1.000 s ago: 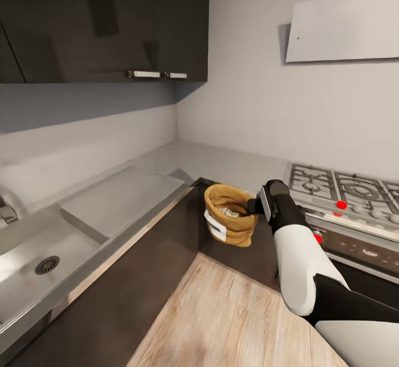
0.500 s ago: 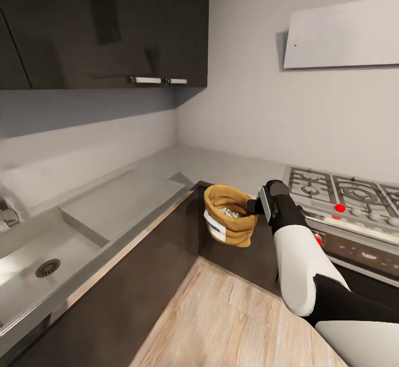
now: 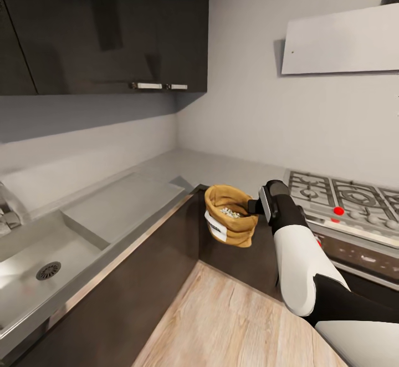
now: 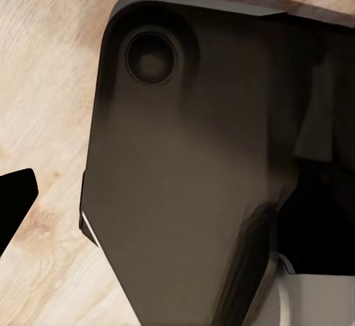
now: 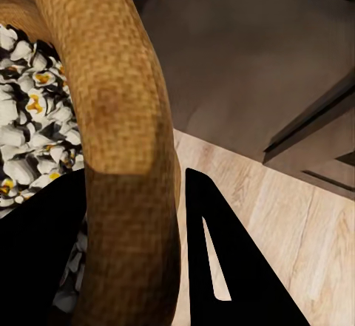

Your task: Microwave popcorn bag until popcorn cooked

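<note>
The grey counter (image 3: 210, 164) wraps the corner between a steel sink (image 3: 33, 261) and a gas hob (image 3: 343, 192). The right arm (image 3: 302, 261) reaches forward, bent at the elbow, over the wooden floor (image 3: 233, 322). Its right claw (image 3: 254, 207) is clenched on the rim of the popcorn bag (image 3: 228, 214), held in the air before the dark cabinets. Popped popcorn (image 5: 26, 119) fills the bag.

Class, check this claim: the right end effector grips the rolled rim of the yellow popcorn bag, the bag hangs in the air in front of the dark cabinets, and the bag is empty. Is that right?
Not quite. The right end effector does grip the popcorn bag by its rim in front of the dark cabinets, but the bag is not empty: the right wrist view shows popcorn heaped inside it.
</note>
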{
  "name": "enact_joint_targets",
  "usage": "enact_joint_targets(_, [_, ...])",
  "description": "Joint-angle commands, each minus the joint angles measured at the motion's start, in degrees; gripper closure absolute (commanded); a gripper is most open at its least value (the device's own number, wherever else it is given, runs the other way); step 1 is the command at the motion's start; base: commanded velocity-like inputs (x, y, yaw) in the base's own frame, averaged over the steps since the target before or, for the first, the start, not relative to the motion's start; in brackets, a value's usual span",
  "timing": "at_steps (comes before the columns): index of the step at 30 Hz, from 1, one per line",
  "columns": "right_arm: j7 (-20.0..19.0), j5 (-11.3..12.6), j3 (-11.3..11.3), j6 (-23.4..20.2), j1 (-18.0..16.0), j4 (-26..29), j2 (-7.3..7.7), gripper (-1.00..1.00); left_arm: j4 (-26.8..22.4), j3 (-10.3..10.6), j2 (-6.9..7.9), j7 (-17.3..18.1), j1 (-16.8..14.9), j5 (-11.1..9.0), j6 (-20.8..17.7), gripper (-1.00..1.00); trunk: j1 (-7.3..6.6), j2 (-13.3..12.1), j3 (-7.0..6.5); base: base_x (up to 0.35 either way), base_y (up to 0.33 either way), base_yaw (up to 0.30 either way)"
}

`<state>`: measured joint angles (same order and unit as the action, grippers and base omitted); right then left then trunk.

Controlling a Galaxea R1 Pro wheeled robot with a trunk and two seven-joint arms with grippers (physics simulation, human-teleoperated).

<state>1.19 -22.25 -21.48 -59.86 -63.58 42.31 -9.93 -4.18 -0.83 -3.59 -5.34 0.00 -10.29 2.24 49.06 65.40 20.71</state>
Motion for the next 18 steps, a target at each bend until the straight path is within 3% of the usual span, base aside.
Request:
enact_joint_targets(1, [0.12,0.06,-0.25,-0.14,-0.05,0.05,-0.07,1.0,-0.04,-0.05,-0.02,-0.11,0.0,-0.35,0.13,-1.0,0.01,0.04,-0.03,0.0,0.0,0.0])
enact_joint_targets(18, [-0.14,0.43,-0.31,-0.14,-0.05,0.05,-0.07,1.0,0.01,-0.05,-0.02,-0.11,0.0,-0.35,0.13,-1.0,0.01,0.04,-0.2,0.0,0.0,0.0])
